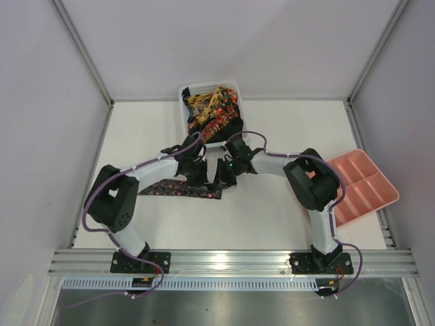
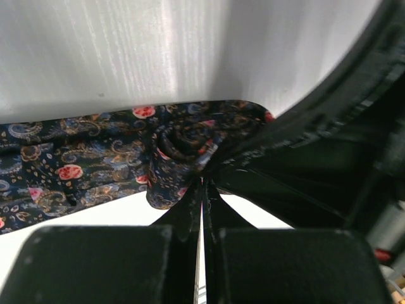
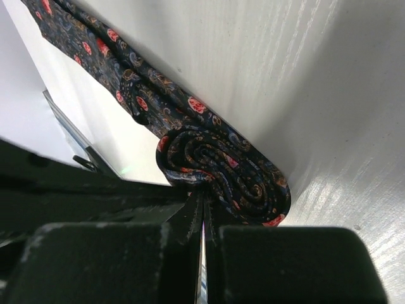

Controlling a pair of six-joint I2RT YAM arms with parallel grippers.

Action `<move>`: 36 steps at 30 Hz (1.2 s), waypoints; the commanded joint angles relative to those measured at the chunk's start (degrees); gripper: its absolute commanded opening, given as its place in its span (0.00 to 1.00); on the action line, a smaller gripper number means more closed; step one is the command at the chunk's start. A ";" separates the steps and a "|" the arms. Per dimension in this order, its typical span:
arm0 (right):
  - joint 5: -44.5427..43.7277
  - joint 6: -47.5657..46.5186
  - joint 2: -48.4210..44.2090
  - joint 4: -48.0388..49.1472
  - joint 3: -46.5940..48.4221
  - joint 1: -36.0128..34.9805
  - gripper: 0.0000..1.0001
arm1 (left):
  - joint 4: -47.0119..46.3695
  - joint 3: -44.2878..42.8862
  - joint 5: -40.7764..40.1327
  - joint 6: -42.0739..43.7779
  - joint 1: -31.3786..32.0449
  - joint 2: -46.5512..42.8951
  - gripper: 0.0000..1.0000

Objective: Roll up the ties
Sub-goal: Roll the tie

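Navy tie [image 1: 170,190] | rolled end btwn both arms, flat tail runs left along tabletop [image 1: 272,210] | L end effector [image 2: 204,185] clamped shut on rolled end | R end effector [image 3: 202,206] likewise.

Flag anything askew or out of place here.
The pink tray sits crooked, one corner apparently past the right edge of the table. The tie, pinched by the left gripper and right gripper, has a squashed, lopsided coil rather than a round one.
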State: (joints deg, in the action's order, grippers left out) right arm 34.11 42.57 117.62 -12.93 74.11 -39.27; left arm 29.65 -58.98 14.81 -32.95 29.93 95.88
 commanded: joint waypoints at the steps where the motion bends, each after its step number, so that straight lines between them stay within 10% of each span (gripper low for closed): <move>1: -2.21 -1.78 0.50 -1.04 1.13 -0.02 0.01 | -1.44 -2.63 -0.13 0.08 -0.49 2.03 0.00; 24: -2.99 -6.53 2.17 -5.71 7.02 -0.46 0.13 | 4.00 -2.45 -1.71 1.40 -1.63 -6.84 0.06; 36: -4.58 -9.17 3.14 -7.38 7.19 -1.60 0.13 | 16.49 -9.48 -11.29 0.69 -18.50 -13.79 0.28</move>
State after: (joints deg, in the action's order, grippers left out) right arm 32.51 35.92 119.35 -19.20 79.77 -40.07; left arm 42.09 -65.25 7.38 -32.51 14.20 83.55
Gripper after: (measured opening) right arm 0.125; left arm 0.278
